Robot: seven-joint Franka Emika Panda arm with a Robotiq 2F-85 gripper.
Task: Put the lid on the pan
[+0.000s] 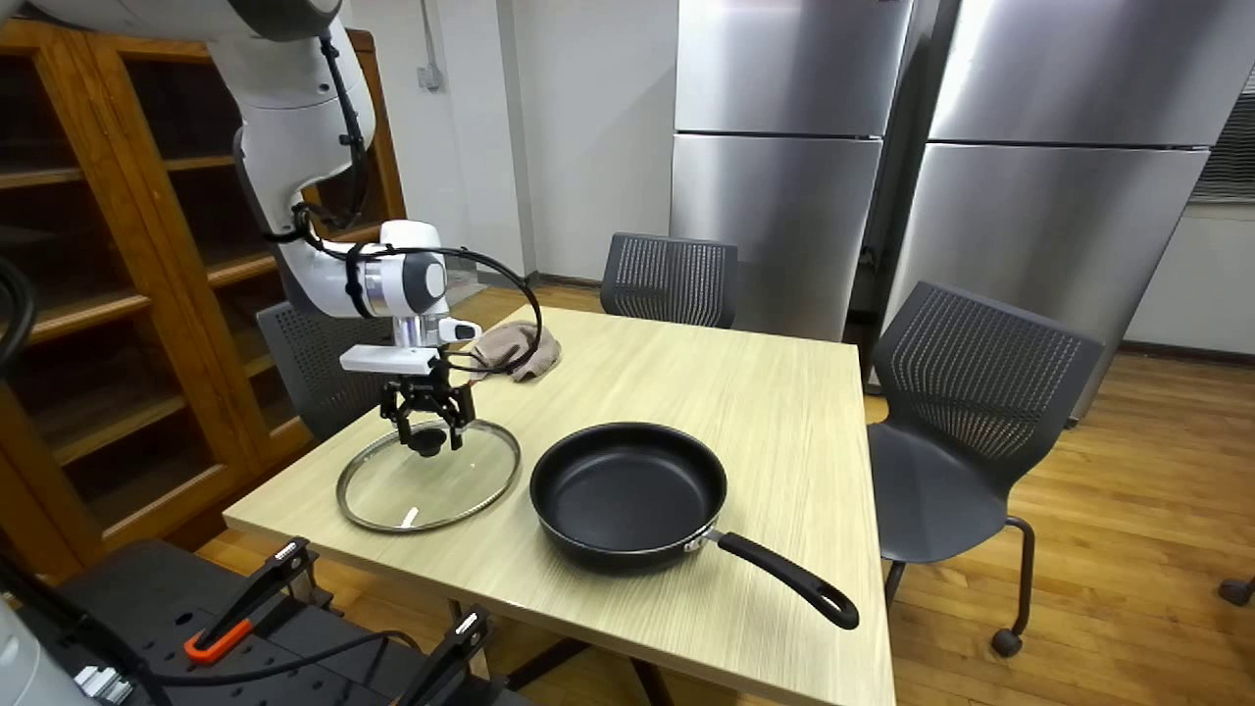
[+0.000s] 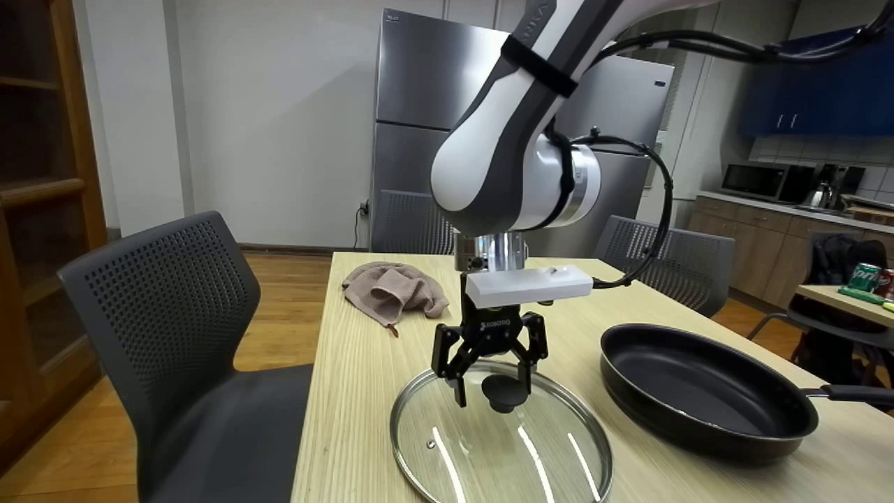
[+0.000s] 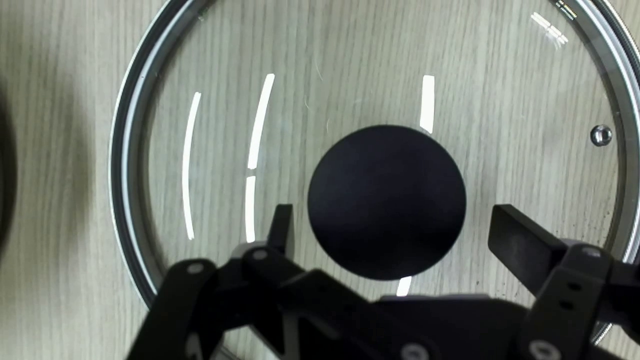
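Just below end effector [image 2: 492, 395]: lid [image 2: 489, 450], knob [image 3: 387, 200] between spread fingers [image 3: 522, 247].

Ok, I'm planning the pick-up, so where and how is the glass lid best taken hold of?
By its dark knob, I'd judge, coming down from above: the lid lies flat on the table, knob up, giving a raised round grip. In the wrist view the open fingers stand on either side of it, so closing them there should work.
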